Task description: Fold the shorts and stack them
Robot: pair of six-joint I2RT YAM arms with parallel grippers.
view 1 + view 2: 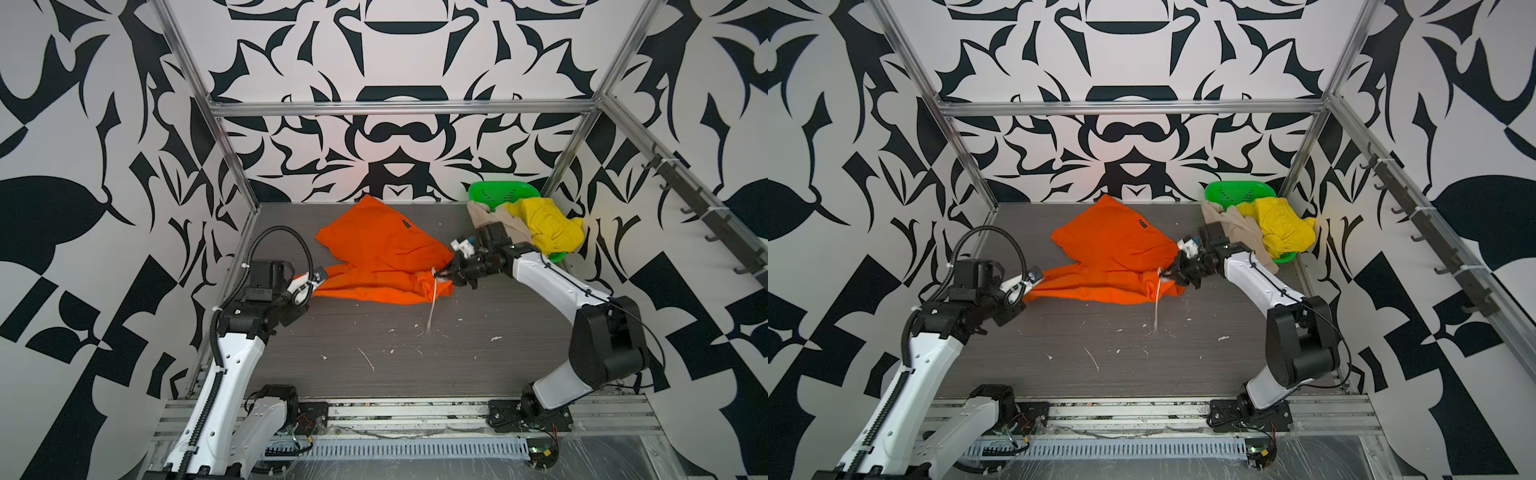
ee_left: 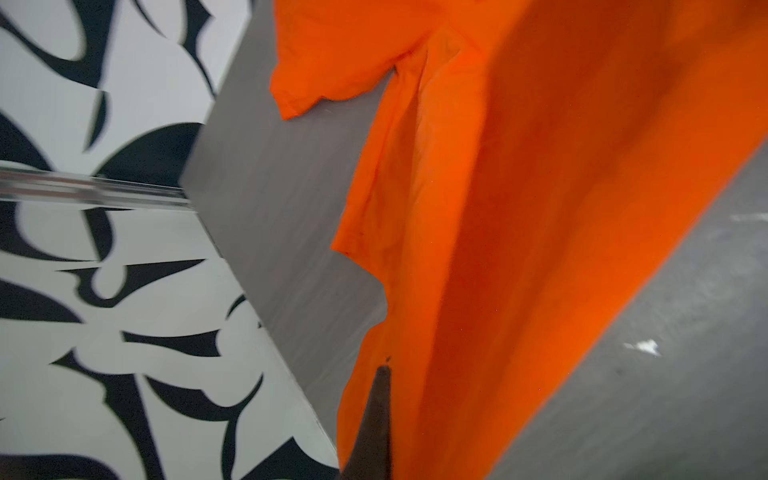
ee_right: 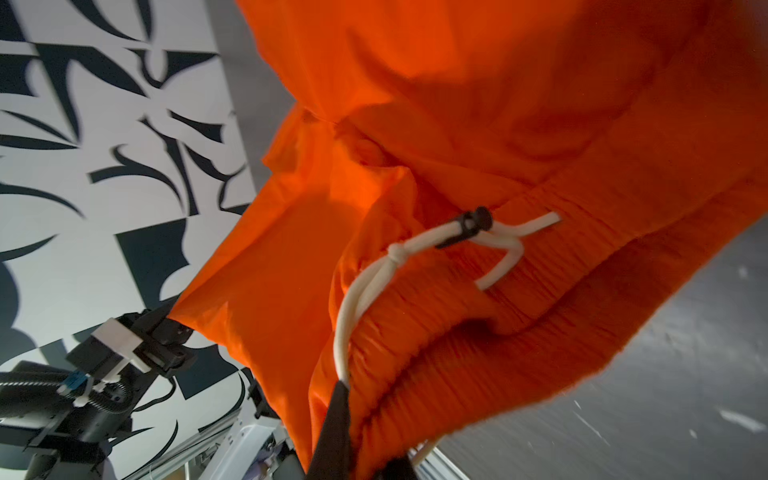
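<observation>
Wide look first: the gray table (image 1: 395,361) is bare across its whole near half, from 3 o'clock round through 6 to 9, with only white flecks on it, so there's plenty of room up front. The back is busier. The orange shorts (image 1: 382,249) sprawl from the center up toward 12, their far corner nearly at the back wall (image 1: 399,166). In the 1 to 2 o'clock corner, hard by the frame post (image 1: 569,166), sits the green basket (image 1: 498,192). The beige shorts (image 1: 484,216) are draped over its rim on the side toward center, and the yellow shorts (image 1: 548,228) are heaped on top. Now the claws. The left claw (image 1: 313,284) is out at 9 o'clock, close to the table's side edge, pressed together on a corner of an orange leg. The right wrist view shows that corner pinched tight in it, and the left wrist view shows one dark finger (image 2: 376,415) flat against the cloth. The right claw (image 1: 440,274) is just past center toward 3 o'clock, clamped on the gathered elastic waistband, with the basket pile close behind its arm. The near edge of the orange cloth runs between the two claws. A white drawstring (image 1: 432,303) dangles from the waistband toward 6. Close up, it's knotted and threaded through a black cord lock (image 3: 469,226).
</observation>
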